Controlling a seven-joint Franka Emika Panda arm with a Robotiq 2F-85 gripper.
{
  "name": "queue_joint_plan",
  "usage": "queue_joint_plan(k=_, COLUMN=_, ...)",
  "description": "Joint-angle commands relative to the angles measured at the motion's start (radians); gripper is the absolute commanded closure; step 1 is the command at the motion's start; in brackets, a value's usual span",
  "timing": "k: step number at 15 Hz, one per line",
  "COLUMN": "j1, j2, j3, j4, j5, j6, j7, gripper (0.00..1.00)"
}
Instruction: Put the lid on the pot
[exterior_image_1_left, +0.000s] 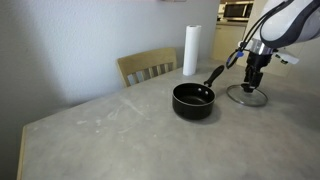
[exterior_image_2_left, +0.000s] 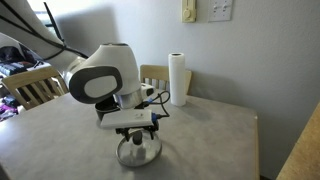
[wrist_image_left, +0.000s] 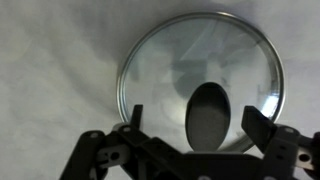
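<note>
The clear glass lid (exterior_image_1_left: 247, 96) with a metal rim lies flat on the grey table, right of the pot; it also shows in an exterior view (exterior_image_2_left: 138, 151) and fills the wrist view (wrist_image_left: 200, 80). Its dark knob (wrist_image_left: 208, 117) sits between my fingers. My gripper (wrist_image_left: 196, 125) is open, directly above the lid, fingers on either side of the knob and apart from it; it also shows in an exterior view (exterior_image_1_left: 254, 82). The small black pot (exterior_image_1_left: 193, 101) stands on the table with its long handle (exterior_image_1_left: 213, 76) angled up toward the lid.
A tall white paper-towel roll (exterior_image_1_left: 190, 50) stands behind the pot, also seen in an exterior view (exterior_image_2_left: 178, 78). A wooden chair (exterior_image_1_left: 148, 66) is at the table's far edge. The grey table (exterior_image_1_left: 110, 135) spreads wide in front of the pot.
</note>
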Motion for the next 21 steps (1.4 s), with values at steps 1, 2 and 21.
queue_joint_plan(k=1, j1=-0.014, j2=0.023, j3=0.014, j4=0.022, j5=-0.073, j6=0.006, j7=0.055, gripper=0.00)
queue_joint_plan(k=2, j1=-0.013, j2=0.024, j3=0.013, j4=0.025, j5=-0.087, j6=-0.001, j7=0.071, gripper=0.19)
queue_joint_plan(k=21, j1=-0.044, j2=-0.092, j3=0.039, j4=0.003, j5=-0.124, j6=-0.114, j7=0.169, gripper=0.85)
